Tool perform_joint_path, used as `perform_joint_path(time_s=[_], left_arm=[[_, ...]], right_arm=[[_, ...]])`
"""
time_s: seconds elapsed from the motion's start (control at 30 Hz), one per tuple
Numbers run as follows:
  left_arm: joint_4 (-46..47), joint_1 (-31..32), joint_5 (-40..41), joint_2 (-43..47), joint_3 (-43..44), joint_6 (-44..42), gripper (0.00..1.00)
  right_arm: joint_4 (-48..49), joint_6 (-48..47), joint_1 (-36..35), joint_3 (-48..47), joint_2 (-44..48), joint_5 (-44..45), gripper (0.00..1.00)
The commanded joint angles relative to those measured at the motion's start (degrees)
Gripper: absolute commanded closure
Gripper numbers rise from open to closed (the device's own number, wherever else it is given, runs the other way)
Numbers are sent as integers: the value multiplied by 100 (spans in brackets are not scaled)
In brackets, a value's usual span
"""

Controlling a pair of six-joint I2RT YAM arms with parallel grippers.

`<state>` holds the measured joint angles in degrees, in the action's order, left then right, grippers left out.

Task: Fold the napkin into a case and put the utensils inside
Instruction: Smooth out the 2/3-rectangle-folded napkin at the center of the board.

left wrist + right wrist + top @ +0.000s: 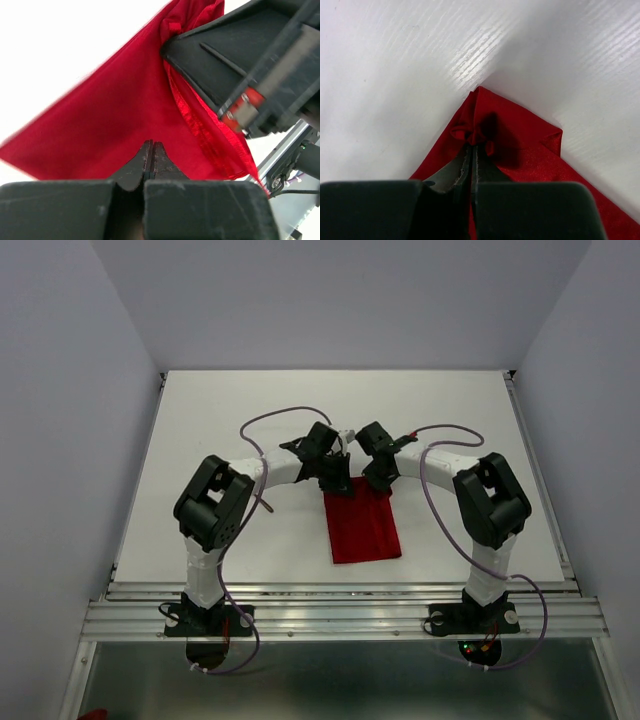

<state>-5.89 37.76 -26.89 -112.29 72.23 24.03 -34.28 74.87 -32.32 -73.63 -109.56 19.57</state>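
At napkin (362, 530) edge, 2 closed grippers (336, 480) (380, 476)

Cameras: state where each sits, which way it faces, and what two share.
Top external: above and behind the bases, looking down on table, both arms, napkin.
Left wrist: on the left arm, facing the napkin past the shut left gripper.
Right wrist: on the right arm, facing down past the right gripper pinching a napkin corner.
Shared: the napkin, in all three.

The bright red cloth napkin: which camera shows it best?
The top external view: nearly the whole folded red cloth napkin shows on the white table. The left wrist shows a slanted stretch, the right wrist one bunched corner.
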Motion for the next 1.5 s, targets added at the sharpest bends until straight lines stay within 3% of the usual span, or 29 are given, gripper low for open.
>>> perform_joint_path(time_s=[0.0, 0.23, 0.27, 0.3, 0.4, 0.47, 0.5, 0.73, 1.17, 1.47], left_arm=[[-377, -93, 220, 454, 204, -267, 100], [-273, -58, -52, 725, 20, -206, 98], [-194, -32, -87, 787, -85, -145, 92], [-141, -6, -157, 883, -138, -75, 78], [235, 117, -413, 1129, -480, 355, 49], [543, 275, -413, 1331, -744, 769, 34], [615, 346, -404, 1367, -789, 865, 31], [923, 733, -439, 1262, -991, 1244, 22], [1266, 1067, -431, 1051, -1334, 1534, 23], [1520, 1216, -272, 788, -1492, 1657, 15]], right_arm=[[-790, 1177, 15, 234, -31, 478, 99], [-1449, 1662, 15, -3, -101, 644, 99], [-1458, 1715, 15, 15, -92, 662, 99], [-1424, 1724, 15, 41, -75, 662, 99], [-1274, 1724, 15, 155, -22, 592, 99], [-1256, 1724, 15, 147, -30, 583, 99], [-1256, 1724, 15, 147, -39, 583, 99], [-1177, 1697, 15, 173, 31, 609, 99], [-1133, 1680, 15, 243, 180, 635, 99], [-1116, 1645, 15, 278, 259, 653, 99]])
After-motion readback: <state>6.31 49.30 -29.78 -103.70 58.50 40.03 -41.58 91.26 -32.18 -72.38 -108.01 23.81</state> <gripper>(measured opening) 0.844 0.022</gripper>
